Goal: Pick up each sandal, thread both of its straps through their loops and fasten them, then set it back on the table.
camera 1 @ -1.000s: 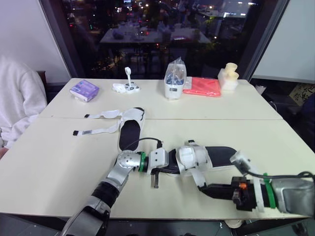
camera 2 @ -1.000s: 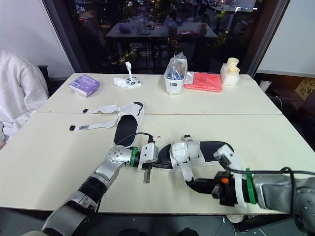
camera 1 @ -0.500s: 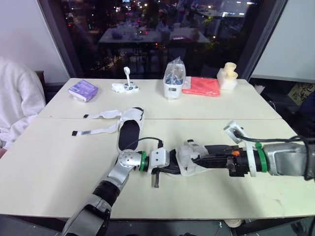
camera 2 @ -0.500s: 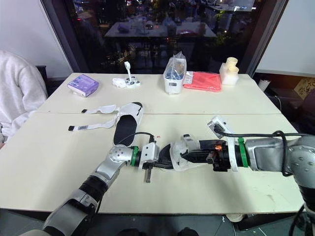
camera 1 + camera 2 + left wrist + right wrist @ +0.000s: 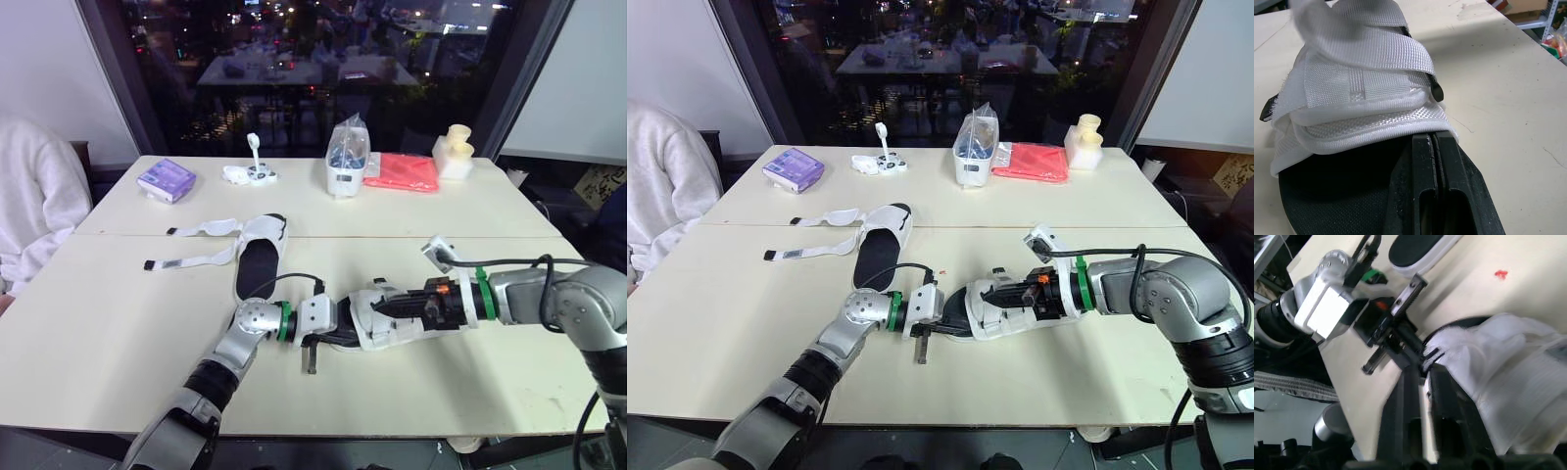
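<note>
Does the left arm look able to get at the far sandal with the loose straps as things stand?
Probably not yet. The left gripper is shut on the near sandal, so it would have to let go first. Otherwise only bare table lies between it and the far sandal.

so the left arm (image 5: 223,360) and right arm (image 5: 560,299) are silver-grey, each with a green ring (image 5: 283,321) and a loopy black cable (image 5: 290,277) right behind a white wrist block (image 5: 315,316)

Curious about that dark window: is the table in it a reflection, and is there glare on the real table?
Left eye view: the window is night-dark with small lights; the table in it is likely a reflection. Right eye view: the table is evenly lit, without glare. Left wrist view: the straps of the sandal shade its black sole.
</note>
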{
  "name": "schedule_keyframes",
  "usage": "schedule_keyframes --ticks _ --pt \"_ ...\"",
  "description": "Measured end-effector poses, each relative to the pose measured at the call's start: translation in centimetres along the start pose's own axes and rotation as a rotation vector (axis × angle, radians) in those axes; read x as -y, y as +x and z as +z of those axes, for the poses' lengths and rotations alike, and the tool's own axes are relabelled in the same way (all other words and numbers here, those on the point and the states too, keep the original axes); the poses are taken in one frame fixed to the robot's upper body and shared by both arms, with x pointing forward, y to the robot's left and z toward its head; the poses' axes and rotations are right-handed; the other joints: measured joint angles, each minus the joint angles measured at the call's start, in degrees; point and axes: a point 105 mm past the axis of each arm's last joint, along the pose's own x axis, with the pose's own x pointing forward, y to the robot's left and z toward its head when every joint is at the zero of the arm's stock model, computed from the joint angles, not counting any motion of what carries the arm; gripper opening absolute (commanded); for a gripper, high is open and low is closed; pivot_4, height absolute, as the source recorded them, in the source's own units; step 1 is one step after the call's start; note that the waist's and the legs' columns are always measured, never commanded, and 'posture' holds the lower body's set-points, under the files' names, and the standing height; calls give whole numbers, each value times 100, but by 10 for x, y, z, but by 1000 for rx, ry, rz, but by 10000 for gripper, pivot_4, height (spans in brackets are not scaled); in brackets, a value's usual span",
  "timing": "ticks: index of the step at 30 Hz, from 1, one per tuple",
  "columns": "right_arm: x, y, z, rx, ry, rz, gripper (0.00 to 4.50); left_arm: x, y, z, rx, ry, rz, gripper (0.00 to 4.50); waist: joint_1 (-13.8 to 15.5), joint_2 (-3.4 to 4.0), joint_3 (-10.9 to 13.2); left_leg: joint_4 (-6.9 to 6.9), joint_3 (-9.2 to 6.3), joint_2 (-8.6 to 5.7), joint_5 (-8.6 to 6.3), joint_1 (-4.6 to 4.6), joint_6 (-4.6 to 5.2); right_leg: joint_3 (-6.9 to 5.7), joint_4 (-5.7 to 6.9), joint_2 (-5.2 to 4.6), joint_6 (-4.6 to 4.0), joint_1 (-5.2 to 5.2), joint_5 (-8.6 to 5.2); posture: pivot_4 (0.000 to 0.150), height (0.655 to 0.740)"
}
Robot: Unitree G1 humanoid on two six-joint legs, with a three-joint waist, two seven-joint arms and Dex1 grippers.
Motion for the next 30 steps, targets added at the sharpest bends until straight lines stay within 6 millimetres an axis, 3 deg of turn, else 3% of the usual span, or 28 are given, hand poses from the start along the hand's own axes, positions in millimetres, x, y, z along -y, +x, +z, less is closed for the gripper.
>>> schedule_keyframes --ticks 3,14,22,30 --pt "5 2 2 -11 -8 -17 28901 0 -1 0 0 1 4 0 -3 0 0 0 0 0 0 0 0 0 0 -1 0 -1 0 1500 7400" --pt "24 24 11 -15 -19 -35 28901 1 -1 0 0 1 12 0 -4 2 -1 0 1 -1 0 -1 0 0 2 -1 6 -4 4 1500 7400" --pt "19 26 18 -58 -45 59 28901 1 -1 0 -1 1 12 0 -8 2 -1 -1 1 -1 0 -1 0 -1 2 -1 6 -5 4 1500 7400" --pt "27 48 26 -97 -36 127 28901 2 -3 0 -4 4 16 0 -19 3 -2 -1 3 -1 0 -1 -1 -1 6 0 7 -8 5 1500 7400"
